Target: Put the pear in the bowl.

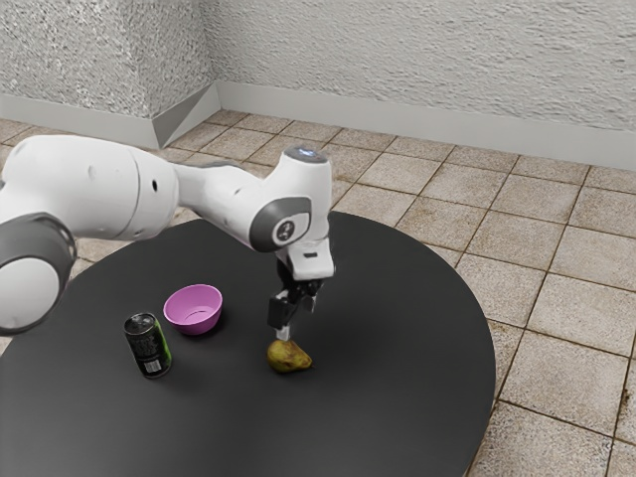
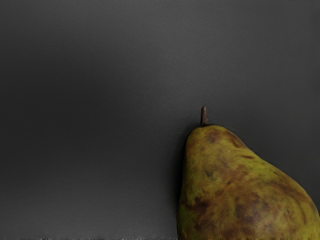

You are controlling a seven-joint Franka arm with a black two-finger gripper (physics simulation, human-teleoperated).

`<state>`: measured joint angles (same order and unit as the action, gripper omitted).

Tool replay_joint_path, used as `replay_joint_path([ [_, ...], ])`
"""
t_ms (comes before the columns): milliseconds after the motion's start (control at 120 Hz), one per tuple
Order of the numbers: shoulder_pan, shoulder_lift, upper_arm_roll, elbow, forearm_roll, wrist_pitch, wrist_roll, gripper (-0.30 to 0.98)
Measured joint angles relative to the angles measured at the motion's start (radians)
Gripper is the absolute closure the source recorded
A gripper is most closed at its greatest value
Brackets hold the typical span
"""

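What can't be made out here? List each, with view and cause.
- Wide end of the pear: wrist view, cut off by the lower edge.
- Lettering on the can: exterior view, too small.
- Near edge of the table: exterior view, cut off by the lower edge.
- Whether the gripper touches the pear: exterior view, too small.

A black cylindrical metal drink can (image 1: 148, 346) with a strip of bright green down one side, a pale barcode patch low on its face and a silvery rim stands upright toward the exterior view's left, on a round, smooth black table (image 1: 397, 397). Around the table's curved edge spreads a floor of square beige-brown stone tiles (image 1: 561, 378) with dark joints. Behind rise rough-textured pale grey walls (image 1: 427, 60), meeting at corners, with a plain, smooth light grey baseboard (image 1: 397, 126) along their foot.
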<state>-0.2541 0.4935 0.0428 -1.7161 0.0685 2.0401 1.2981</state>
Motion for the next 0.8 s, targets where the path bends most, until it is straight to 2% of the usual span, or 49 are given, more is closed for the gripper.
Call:
replay_joint_path([
  [508, -0.003, -0.09, 0.003, -0.161, -0.066, 0.028, 0.002, 0.0],
  [800, -0.004, -0.068, 0.003, -0.177, -0.079, 0.072, 0.001, 0.0],
])
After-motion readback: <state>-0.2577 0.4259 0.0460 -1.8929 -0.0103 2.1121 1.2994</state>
